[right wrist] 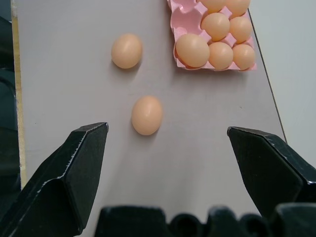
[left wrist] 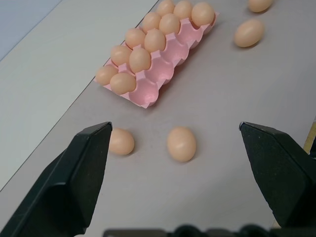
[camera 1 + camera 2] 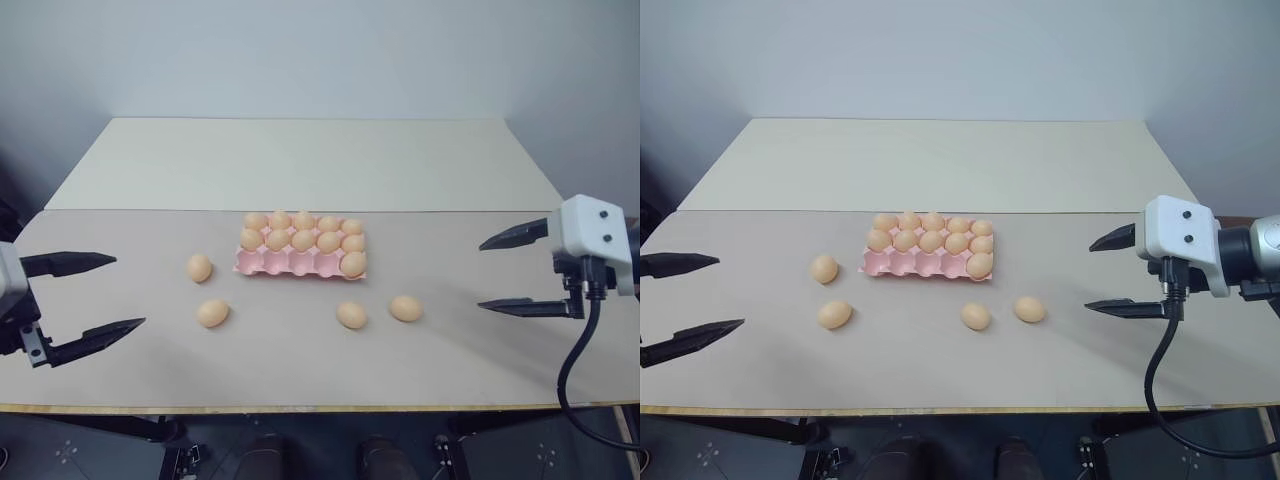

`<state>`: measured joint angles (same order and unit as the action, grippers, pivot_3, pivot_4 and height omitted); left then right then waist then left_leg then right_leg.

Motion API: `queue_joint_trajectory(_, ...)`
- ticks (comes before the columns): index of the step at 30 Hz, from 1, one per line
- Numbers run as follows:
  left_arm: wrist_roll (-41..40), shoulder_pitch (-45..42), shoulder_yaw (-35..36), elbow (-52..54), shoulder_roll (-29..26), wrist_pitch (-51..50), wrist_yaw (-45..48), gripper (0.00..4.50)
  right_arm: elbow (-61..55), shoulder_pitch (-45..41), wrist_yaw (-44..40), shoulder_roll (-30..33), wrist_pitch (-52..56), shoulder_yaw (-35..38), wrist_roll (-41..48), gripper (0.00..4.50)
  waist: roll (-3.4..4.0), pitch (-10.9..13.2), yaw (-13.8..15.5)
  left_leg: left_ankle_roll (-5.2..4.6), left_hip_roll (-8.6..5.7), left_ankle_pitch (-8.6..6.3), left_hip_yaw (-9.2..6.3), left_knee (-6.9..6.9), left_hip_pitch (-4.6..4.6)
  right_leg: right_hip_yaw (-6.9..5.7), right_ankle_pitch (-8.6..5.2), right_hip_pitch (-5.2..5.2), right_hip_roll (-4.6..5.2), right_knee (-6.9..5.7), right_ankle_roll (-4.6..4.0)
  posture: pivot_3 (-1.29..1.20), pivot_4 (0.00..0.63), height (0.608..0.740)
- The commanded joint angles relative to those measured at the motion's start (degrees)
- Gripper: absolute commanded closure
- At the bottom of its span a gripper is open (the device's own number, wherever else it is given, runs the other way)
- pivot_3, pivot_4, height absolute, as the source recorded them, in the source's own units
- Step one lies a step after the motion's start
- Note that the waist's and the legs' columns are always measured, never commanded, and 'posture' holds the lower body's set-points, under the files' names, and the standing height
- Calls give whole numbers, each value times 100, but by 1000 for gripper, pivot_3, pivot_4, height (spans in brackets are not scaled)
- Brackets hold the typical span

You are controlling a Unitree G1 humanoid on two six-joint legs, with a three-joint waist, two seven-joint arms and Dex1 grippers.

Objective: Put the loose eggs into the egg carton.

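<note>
Carton: flat pink moulded egg carton [image 3: 300, 262] mid-worktop, back two rows full, front row holding one egg at its right end.
Left to do: four loose orange-tan eggs [image 3: 199, 268] [image 3: 213, 313] [image 3: 351, 315] [image 3: 405, 308] on the beige worktop [image 3: 150, 170], in front of and beside the carton.
Jaws: left gripper [image 3: 95, 295] and right gripper [image 3: 512, 272] wide open, empty, well apart from the eggs.

Left hand [image 3: 98, 296] and right hand [image 3: 512, 271] both raised, spread wide, holding nothing.
</note>
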<state>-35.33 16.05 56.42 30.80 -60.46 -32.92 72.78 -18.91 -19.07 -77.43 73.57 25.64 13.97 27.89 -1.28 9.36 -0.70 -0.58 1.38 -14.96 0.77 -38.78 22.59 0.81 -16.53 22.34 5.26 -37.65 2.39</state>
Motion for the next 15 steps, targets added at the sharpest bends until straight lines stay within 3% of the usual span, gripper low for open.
queue_joint_trajectory(1,-42,14,225,41,-93,-88,34,10,-48,-39,-15,29,-102,161,33,0,0,0,0,0,0,0,0,0,0,0,0,0,0,0,0,0,150,740)
queue_joint_trajectory(15,-46,-242,26,41,-123,-13,-160,10,34,-56,13,26,-106,109,-9,0,0,0,0,0,0,0,0,0,0,0,0,0,0,0,0,0,150,740)
